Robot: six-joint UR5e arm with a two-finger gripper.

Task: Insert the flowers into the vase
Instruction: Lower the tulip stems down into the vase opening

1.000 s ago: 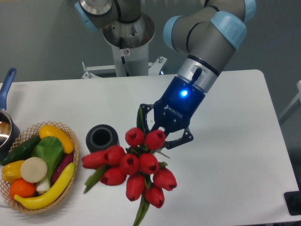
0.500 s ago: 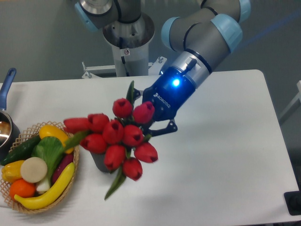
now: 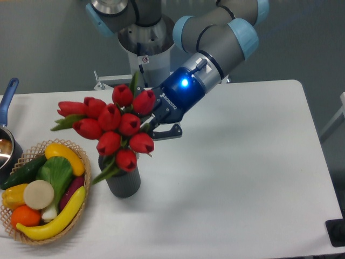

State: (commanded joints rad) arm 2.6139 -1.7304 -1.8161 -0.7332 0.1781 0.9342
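Gripper (image 3: 153,125) clamped on the flowers (image 3: 110,129), red buds held tilted directly above the vase (image 3: 124,181).

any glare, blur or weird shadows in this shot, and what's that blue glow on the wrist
Fixed camera view: soft, even light; faint diffuse shadows on the white table beside the vase. The flowers look slightly soft, the basket sharper. The blue glow is a lit spot on the gripper body, mildly blown out. The pot is cropped at the left edge.
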